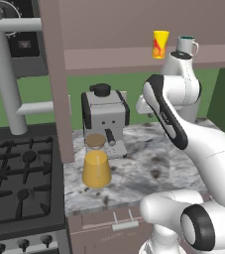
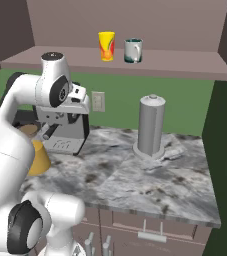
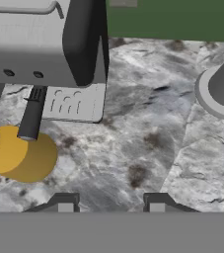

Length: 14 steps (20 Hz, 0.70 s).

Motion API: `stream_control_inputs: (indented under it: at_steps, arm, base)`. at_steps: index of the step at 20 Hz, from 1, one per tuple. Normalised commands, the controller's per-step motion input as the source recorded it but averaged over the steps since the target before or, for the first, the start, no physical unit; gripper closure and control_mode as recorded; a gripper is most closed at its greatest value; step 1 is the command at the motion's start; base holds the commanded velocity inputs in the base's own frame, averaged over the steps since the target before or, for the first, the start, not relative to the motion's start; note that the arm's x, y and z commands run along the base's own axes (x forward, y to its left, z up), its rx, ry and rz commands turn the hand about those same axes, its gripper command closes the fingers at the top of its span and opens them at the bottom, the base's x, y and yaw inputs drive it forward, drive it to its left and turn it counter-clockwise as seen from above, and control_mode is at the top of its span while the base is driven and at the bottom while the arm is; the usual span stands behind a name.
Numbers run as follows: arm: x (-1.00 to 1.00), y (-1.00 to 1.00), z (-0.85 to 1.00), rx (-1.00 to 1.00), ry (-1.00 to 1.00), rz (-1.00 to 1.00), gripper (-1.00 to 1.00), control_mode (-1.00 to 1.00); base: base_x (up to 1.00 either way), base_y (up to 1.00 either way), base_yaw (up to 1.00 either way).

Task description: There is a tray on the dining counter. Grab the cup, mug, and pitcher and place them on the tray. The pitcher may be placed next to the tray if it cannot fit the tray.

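Hand (image 3: pixel 111 202) hovers empty, fingers apart, over the tabletop (image 3: pixel 148 143); dropping toward the pitcher (image 1: pixel 95 166) risks clipping the coffee machine (image 1: pixel 105 119) beside it.

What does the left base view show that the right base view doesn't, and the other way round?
Left base view alone: the stove with its knobs, and the pitcher in full, neck and all. Right base view alone: the grey upright cylinder on the worktop and a wall outlet, both in full. Shared: the cup and mug side by side on the shelf, the coffee machine, and the arm.
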Motion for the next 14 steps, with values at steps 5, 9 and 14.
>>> stream_control_inputs:
  at_steps: [5,9,14]
  arm:
    - [0.00,0.00,0.05,0.00,-0.05,0.00,-1.00,-1.00]
    - [0.00,0.00,0.17,0.00,-0.07,0.00,-1.00,-1.00]
    - [0.00,0.00,0.24,0.00,-0.07,-0.01,-1.00,-1.00]
  base:
    - [0.00,0.00,0.00]
    - [0.00,0.00,0.00]
    - [0.00,0.00,0.00]
